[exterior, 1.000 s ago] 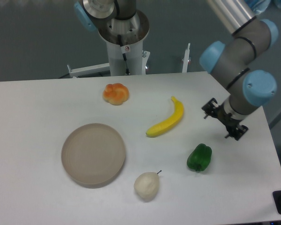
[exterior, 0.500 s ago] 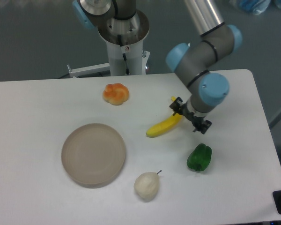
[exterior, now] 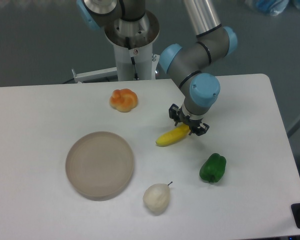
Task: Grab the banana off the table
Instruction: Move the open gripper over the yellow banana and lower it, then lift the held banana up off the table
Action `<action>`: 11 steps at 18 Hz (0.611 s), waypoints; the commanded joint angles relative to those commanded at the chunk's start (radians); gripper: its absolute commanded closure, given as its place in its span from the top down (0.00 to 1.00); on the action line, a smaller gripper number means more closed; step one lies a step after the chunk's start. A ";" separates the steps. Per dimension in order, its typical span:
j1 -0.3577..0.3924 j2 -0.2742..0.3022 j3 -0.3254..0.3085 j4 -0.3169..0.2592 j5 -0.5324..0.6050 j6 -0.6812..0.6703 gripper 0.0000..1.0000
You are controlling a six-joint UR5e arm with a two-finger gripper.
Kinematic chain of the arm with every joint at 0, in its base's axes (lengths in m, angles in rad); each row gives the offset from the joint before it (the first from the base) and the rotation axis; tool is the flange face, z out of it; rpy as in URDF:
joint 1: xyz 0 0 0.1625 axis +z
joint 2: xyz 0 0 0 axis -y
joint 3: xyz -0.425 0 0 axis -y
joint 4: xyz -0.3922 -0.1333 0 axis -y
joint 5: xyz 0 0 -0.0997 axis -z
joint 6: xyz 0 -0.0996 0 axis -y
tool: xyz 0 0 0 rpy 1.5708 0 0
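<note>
Gripper hangs directly over the upper end of the banana, its dark fingers visible below the grey wrist and blue joint cap, standing apart on either side of the fruit, though I cannot tell whether they touch it. Only the lower left part of the banana shows: a smooth, bright yellow curve lying flat on the table, its blunt tip pointing down and to the left, while its stem end is covered by the gripper. Going from the left, a round beige plate with a shallow raised rim and a matte surface sits on the white tabletop, well apart from the banana. Behind it, near the far edge, lies an orange, lobed, glossy bun. Toward the front edge, just right of the plate, sits a whitish pear with a thin dark stem and a dull, slightly rough skin. Farther right, below the gripper and near the banana, stands a shiny green pepper with a lumpy shape. The tabletop itself is plain, matte and white, with a rounded corner at the far right.
</note>
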 joint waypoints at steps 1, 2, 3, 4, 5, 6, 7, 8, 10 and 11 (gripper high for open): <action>0.000 0.003 0.002 -0.002 0.018 0.002 0.00; 0.000 0.006 0.008 -0.003 0.040 0.005 0.00; 0.002 0.009 0.012 -0.006 0.046 0.008 0.00; 0.005 0.014 0.034 -0.014 0.045 0.014 0.00; 0.011 0.020 0.052 -0.021 0.045 0.017 0.00; 0.024 0.044 0.069 -0.032 0.045 0.031 0.00; 0.038 0.058 0.086 -0.050 0.045 0.053 0.00; 0.052 0.066 0.127 -0.101 0.045 0.089 0.00; 0.074 0.046 0.240 -0.197 0.045 0.130 0.00; 0.078 0.028 0.299 -0.221 0.043 0.138 0.00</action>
